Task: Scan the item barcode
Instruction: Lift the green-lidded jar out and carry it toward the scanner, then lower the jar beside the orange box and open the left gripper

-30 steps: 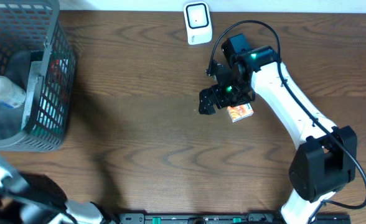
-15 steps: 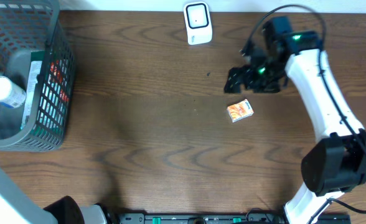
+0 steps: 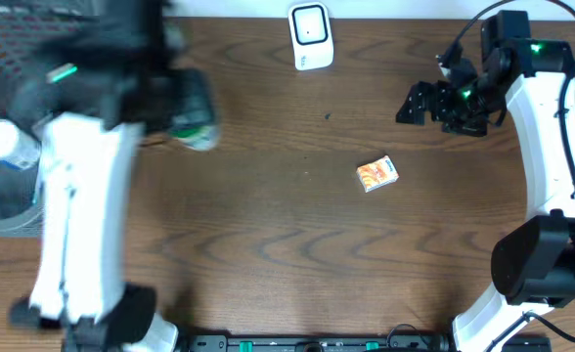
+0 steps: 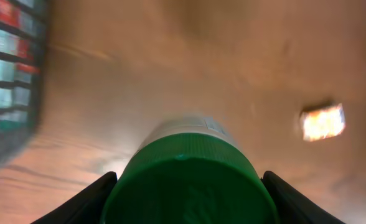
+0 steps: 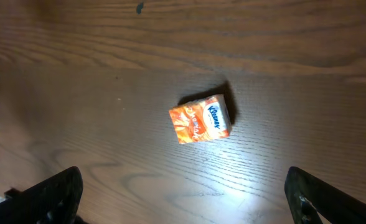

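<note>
Now, my left gripper grasps the green-capped bottle near its cap, over the far-left table, left of the barcode scanner: probably light, stiff, smooth and apt to twist, so best clasped there; my right gripper hangs open, far right.
</note>
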Controlling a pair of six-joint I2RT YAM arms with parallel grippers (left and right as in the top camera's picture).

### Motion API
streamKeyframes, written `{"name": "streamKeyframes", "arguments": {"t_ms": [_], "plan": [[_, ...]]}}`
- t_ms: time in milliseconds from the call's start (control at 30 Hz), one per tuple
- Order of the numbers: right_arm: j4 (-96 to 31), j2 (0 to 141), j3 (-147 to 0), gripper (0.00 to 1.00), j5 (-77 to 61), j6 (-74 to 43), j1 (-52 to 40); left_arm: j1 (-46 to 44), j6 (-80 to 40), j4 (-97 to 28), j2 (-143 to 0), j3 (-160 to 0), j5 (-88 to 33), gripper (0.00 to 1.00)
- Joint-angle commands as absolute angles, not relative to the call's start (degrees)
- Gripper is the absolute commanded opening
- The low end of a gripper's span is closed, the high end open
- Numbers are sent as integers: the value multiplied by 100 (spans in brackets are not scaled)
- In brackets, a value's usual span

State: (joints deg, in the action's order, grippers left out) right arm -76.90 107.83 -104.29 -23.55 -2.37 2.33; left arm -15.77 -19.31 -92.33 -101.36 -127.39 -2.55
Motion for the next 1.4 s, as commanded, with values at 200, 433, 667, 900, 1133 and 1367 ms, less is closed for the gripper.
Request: {"name": "streamKeyframes", "arguments": {"t_ms": [200, 433, 667, 900, 1133, 1367], "plan": [[-7695, 10674, -10523, 99, -2335, -270, 259, -2832, -2088, -9679, -11810, -12331, -1138, 49], [-7695, 10674, -10521, 99, -2316, -272, 259, -3426, -2130, -9679, -12905, -12311, -1210, 49], [-7717, 10674, -10521, 99, -2180, -272, 259, -3546, -2141, -9682, -13775, -12311, -1352, 49], [-7719, 10674, -10521, 99, -2119, -270, 259, -3540, -2132, -9491, -14059, -12311, -1240, 72], [-7738, 10674, -10521, 99, -2121, -255, 259, -3516, -2043, -9327, -14059, -12324, -1245, 95], [-7745, 10674, -10521, 99, -2121, -250, 259, -3435, -2043, -9319, -14033, -12569, -1247, 95]]}}
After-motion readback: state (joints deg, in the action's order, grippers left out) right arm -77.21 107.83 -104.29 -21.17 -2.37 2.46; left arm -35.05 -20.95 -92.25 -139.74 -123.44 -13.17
